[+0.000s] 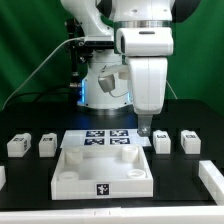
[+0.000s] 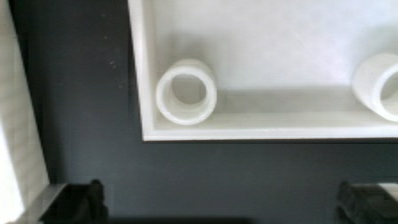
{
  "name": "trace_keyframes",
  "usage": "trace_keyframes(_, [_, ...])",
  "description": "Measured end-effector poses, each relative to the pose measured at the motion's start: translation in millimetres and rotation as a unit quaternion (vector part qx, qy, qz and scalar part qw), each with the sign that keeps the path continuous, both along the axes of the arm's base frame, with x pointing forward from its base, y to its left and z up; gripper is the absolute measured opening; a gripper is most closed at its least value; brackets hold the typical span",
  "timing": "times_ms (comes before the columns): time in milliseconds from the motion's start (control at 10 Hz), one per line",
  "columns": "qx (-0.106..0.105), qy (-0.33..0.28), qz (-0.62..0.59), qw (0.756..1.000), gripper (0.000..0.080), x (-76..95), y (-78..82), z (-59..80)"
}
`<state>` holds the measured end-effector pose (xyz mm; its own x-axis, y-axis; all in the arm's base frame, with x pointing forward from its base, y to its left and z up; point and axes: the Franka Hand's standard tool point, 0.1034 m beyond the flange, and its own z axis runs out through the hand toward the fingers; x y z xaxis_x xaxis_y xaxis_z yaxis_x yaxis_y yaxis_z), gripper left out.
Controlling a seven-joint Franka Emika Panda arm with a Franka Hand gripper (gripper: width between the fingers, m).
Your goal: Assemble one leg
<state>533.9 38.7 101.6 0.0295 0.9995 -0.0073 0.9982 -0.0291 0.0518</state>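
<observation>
Four stubby white legs with tags stand on the dark table: two at the exterior view's left (image 1: 17,144) (image 1: 47,144) and two at its right (image 1: 163,142) (image 1: 190,141). The large white square panel (image 1: 103,170) lies at the front middle. My gripper (image 1: 143,128) points down by the panel's front right corner, a little left of the nearest right leg. In the wrist view my gripper (image 2: 222,205) is open and empty, its fingers (image 2: 75,200) wide apart over bare table, beside the panel's rim (image 2: 267,130) and a round socket (image 2: 187,92). No leg shows there.
The marker board (image 1: 105,138) lies behind the panel; the white strip in the wrist view (image 2: 15,100) is the front white wall. Other white parts sit at the exterior view's front left edge (image 1: 2,177) and front right edge (image 1: 212,178). The robot base stands behind.
</observation>
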Motion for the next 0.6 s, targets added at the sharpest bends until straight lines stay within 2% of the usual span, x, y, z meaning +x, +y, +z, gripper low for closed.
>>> trace_keyframes(400, [0.0,0.002,-0.002,1.0,0.065,-2.8,-1.0,-2.5])
trace_keyframes(500, [-0.001,0.002,0.003,1.0,0.065,-18.9,-6.4,-9.6])
trace_keyframes(600, [-0.002,0.008,0.015,1.0,0.065,-48.4,-19.4,-19.6])
